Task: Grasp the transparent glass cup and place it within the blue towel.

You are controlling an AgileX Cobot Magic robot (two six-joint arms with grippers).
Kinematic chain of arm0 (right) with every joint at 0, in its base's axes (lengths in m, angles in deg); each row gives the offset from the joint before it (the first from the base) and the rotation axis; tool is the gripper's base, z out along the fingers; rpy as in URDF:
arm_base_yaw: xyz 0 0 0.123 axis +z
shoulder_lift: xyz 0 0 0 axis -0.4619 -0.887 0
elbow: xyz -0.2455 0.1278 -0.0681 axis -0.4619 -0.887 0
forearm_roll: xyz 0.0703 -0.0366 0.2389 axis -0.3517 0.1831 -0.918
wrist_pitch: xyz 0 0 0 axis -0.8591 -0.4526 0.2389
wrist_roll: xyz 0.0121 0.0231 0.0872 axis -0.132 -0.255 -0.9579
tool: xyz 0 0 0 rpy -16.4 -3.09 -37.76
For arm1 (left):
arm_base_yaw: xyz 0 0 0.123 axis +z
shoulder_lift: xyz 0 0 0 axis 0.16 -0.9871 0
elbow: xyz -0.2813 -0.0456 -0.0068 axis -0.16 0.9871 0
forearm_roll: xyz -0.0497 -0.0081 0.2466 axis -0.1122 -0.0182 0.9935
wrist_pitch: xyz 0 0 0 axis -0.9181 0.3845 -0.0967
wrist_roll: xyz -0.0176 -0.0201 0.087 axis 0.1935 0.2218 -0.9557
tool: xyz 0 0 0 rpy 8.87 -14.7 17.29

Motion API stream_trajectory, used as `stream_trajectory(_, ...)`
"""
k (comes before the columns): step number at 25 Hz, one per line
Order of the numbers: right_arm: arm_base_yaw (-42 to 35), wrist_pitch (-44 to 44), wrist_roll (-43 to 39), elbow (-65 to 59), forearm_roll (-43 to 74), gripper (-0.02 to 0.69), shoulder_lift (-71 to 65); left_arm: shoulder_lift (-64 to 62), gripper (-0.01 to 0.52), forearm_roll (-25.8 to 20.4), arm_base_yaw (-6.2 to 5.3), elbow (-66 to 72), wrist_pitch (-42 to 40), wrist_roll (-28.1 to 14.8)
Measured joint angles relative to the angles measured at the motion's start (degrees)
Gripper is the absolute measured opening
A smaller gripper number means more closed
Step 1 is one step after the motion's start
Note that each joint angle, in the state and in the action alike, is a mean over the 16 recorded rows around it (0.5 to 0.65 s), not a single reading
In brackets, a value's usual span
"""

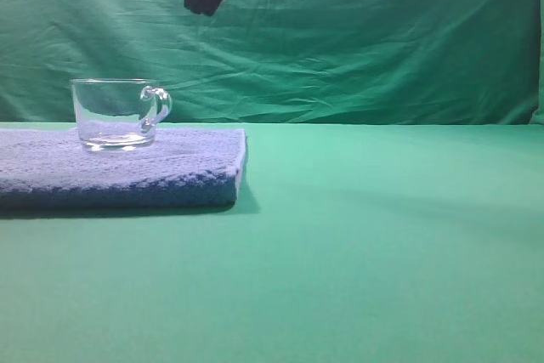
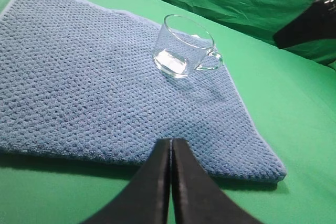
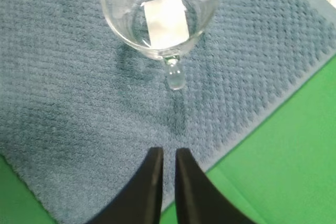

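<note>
My right gripper (image 3: 168,158) sits nearest the lens, fingers nearly together with only a thin slit between them and nothing held, hanging above the near edge of the blue towel (image 3: 79,103). The transparent glass cup (image 3: 160,11) stands upright and free on the towel, handle pointing back at me, well inside the edges, so the placement looks done. My left gripper (image 2: 171,145) is pressed closed and empty too, over the green tabletop (image 1: 382,244), clear of the cup.

A creased green cloth backdrop (image 1: 382,40) hangs behind a smooth green surface (image 1: 382,252) under soft, even light.
</note>
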Motion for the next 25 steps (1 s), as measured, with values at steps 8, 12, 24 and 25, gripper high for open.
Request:
stream_trajectory(8,-0.2,3.5,7.6,-11.7,-8.6,0.0,9.8,0.0,0.0,0.0,0.0,0.0,0.0,0.0)
stream_trajectory(12,-0.2,9.3,11.9,-22.5,-12.3,0.0,16.3,0.0,0.0,0.0,0.0,0.0,0.0,0.0)
stream_trajectory(24,-0.2,35.1,17.7,-59.6,-18.6,0.0,40.7,0.0,0.0,0.0,0.0,0.0,0.0,0.0)
stream_trajectory(25,-0.2,36.7,17.8,-62.1,-18.8,0.0,42.7,0.0,0.0,0.0,0.0,0.0,0.0,0.0)
